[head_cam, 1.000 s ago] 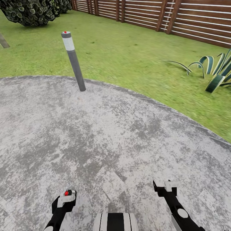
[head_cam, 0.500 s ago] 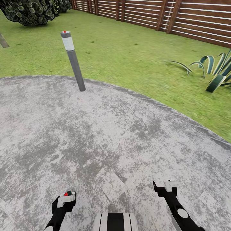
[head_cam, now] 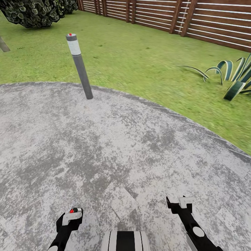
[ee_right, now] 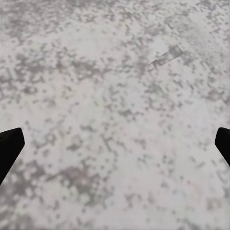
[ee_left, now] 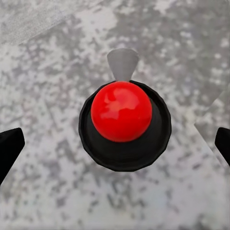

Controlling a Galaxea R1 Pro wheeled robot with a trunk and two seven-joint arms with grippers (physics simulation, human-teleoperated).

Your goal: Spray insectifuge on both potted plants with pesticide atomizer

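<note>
standing on round grey paved patch (head_cam: 104, 146) in the garden, head cam looking fwd and down over both arms. left gripper (head_cam: 69, 219) low at left of head view, w/ spray bottle (head_cam: 72, 212) sitting at its tip: pale grey trigger head and small red part showing, off the ground. in left wrist view, seen from straight above: glossy red ball on a black round collar, pale grey nozzle poking out beyond it, mottled paving underneath. black fingertips (ee_left: 8, 148) of that gripper only at the far edges of that view, set wide, a clear gap betw. them and the bottle top; green body and any contact lower down hidden, so can't tell if actually clamped on it or not. right gripper (head_cam: 179, 204) low at right of head view, nothing in it, fingertips (ee_right: 8, 146) spread wide apart over bare paving in right wrist view. bit of black-and-white robot trunk (head_cam: 125, 241) at bottom centre betw. the arms. further off: grey post (head_cam: 81, 68) w/ pale band and red dot on top, leaning a little, planted at far edge of paving, ahead-left. green lawn (head_cam: 139, 59) beyond. striped blue-green spiky plant (head_cam: 237, 78) on the grass at far right. slatted brown fence (head_cam: 209, 21) along the back. dark shrub (head_cam: 31, 12) in far left corner.
</note>
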